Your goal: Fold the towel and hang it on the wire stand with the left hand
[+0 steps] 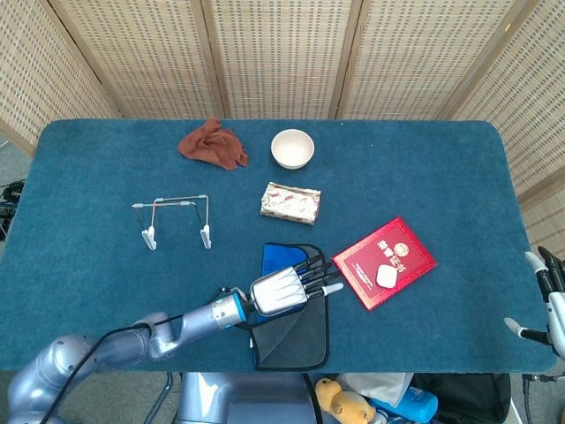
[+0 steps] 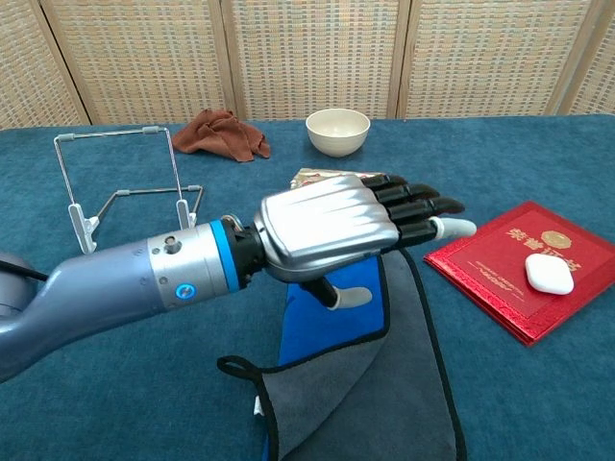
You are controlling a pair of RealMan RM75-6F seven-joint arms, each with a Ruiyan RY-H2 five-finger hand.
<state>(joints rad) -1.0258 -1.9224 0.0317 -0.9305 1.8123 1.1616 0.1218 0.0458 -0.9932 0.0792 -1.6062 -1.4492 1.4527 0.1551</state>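
Note:
The towel (image 1: 291, 331), grey outside and blue inside with black edging, lies partly folded near the table's front edge (image 2: 384, 384). My left hand (image 1: 282, 291) hovers above its blue part with fingers stretched flat and apart, palm down, holding nothing (image 2: 336, 226). Its thumb hangs just over the blue cloth. The wire stand (image 1: 172, 202) is upright to the left, well apart from hand and towel (image 2: 106, 133). My right hand (image 1: 547, 305) shows only at the far right edge of the head view, fingers apart and holding nothing.
A red booklet (image 1: 384, 261) with a small white object (image 1: 386, 276) on it lies right of the towel. Behind it are a foil packet (image 1: 290, 202), a white bowl (image 1: 292, 147) and a crumpled brown cloth (image 1: 212, 144).

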